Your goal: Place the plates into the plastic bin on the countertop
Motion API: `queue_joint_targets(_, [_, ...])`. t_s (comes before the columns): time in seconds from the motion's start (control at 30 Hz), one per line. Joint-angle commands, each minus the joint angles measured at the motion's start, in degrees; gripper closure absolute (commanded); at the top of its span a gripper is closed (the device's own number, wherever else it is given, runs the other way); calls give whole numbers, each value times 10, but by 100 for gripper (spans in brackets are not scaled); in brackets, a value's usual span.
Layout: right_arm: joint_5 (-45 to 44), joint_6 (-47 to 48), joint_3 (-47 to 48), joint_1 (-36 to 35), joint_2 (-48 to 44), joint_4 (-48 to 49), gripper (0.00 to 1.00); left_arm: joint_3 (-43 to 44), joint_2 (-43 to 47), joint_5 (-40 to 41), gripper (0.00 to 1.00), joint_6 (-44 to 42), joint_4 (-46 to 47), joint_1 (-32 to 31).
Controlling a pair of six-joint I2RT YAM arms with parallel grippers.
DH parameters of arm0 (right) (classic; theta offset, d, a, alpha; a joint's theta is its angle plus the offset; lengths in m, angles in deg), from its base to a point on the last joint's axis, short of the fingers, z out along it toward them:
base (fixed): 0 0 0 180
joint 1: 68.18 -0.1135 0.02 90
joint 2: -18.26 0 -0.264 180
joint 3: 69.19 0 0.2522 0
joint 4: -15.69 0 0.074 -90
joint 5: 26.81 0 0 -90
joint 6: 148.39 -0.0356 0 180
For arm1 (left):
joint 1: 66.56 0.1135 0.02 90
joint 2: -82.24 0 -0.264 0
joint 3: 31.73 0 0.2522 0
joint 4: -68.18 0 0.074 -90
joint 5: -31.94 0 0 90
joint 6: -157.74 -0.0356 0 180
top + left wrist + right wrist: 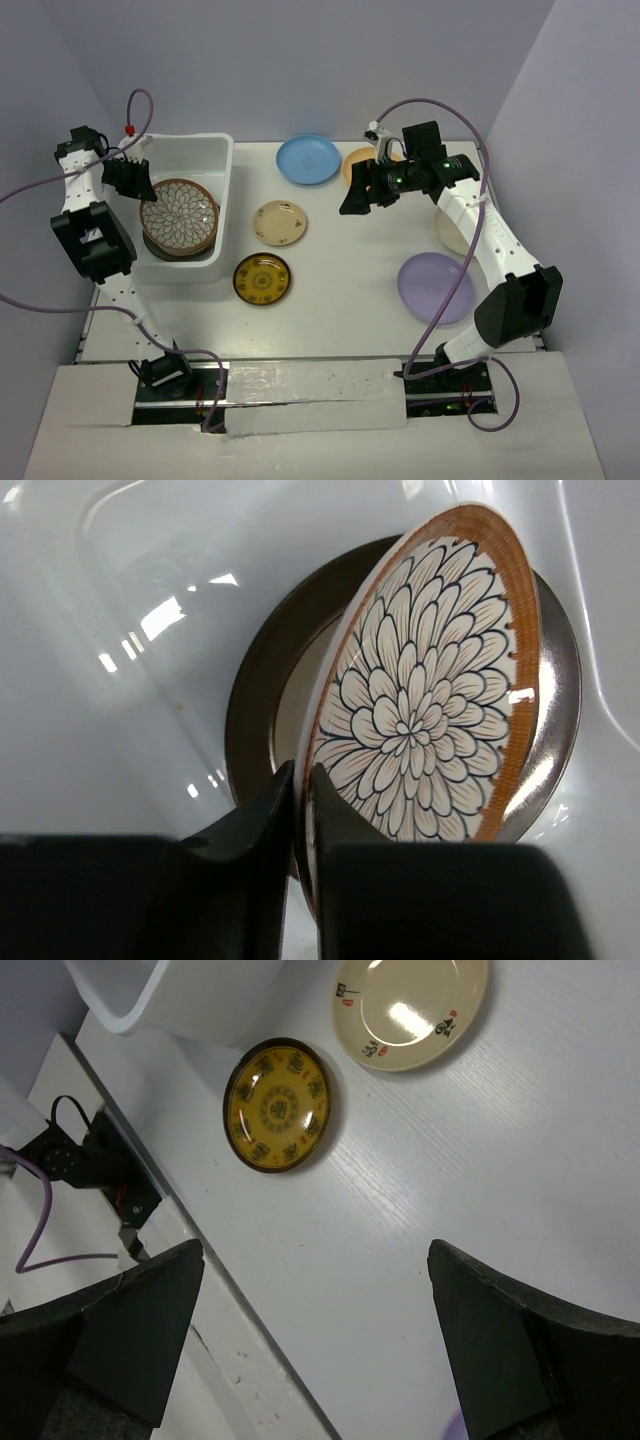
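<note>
While its narrow jaws pinch the rim of the floral plate (420,710), the left gripper (303,780) sits inside the plastic bin (205,146).
That plate leans tilted against a dark-rimmed plate (255,695); the bin fills the countertop's (340,300) far left corner; the right gripper (352,200) hangs wide and empty above the middle.

Overhead on countertop (350,300); two wrist close-ups

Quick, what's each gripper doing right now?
Left gripper: closed on the rim of the floral plate.
Right gripper: open, holding nothing.
</note>
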Motion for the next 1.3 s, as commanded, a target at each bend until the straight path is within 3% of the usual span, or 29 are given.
queue_joint_targets(0.0, [18,5,5,-2,1,11,0,-10,0,-30,67,-6,-5,-11])
queue_joint_targets(0.27, [10,4,5,-2,6,11,0,-33,6,14,46,15,37,-14])
queue_joint_targets(0.3, [4,5,4,-2,6,12,0,-36,10,23,34,18,45,-14])
queue_joint_targets(0.53, [-65,45,-2,-2,2,-9,0,-16,50,50,11,26,61,-22])
queue_joint_targets(0.67, [-116,135,-29,9,-18,-33,2,3,120,34,10,27,67,-40])
queue_joint_targets(0.8, [-129,313,-51,50,-11,-112,16,10,177,-19,9,-22,21,-78])
queue_joint_targets(0.9, [-130,402,-71,82,5,-179,26,-56,229,-31,9,-47,20,-124])
queue_joint_targets(1.07, [-173,523,-114,108,16,-184,36,-152,306,-57,9,-65,33,-202])
queue_joint_targets(1.27, [-172,604,-84,123,72,-189,38,-181,312,-85,10,-61,16,-256])
